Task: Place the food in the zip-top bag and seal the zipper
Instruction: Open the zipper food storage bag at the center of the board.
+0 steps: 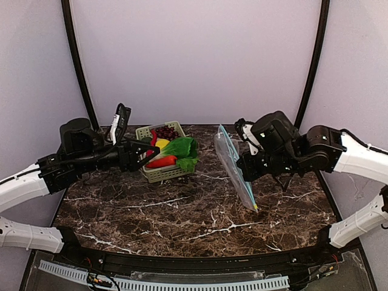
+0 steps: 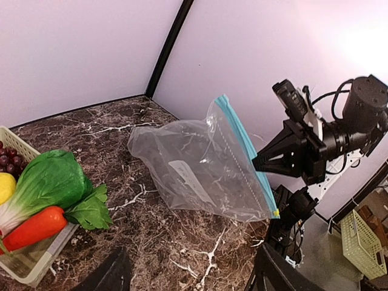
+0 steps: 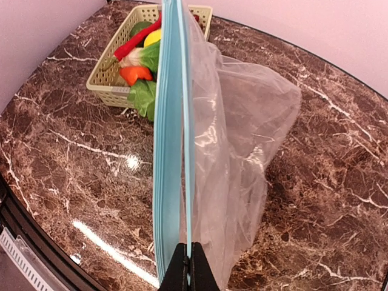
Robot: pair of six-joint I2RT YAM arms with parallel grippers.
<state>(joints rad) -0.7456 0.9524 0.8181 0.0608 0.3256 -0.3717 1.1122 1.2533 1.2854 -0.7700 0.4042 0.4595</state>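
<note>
**Zip-top bag** [image 1: 233,162]: clear, crinkly, with a white label patch. It is raised over the right half of the table and stands on edge. The pouch billows toward the basket. Whether it touches the tabletop cannot be told.

**Zipper** [image 1: 236,167]: light blue strip slanting from the far upper end down to the near end, where the yellowish slider tab [image 2: 276,213] sits.

**Right gripper** [image 3: 188,265]: clenched, pinching the bag at the blue strip.

**Food**: bok choy [image 1: 180,147], lemon [image 1: 162,143], grapes [image 1: 167,131] and red chilli pepper [image 1: 160,162], all lying in the basket, well apart from the bag.

**Basket** [image 1: 167,176]: pale green, slotted, at the back left of centre.

**Left gripper** [image 1: 147,155]: released, fingers spread and grasping nothing, just beside the basket's left side.

**Table** [image 1: 182,212]: dark marble with white veins.
</note>
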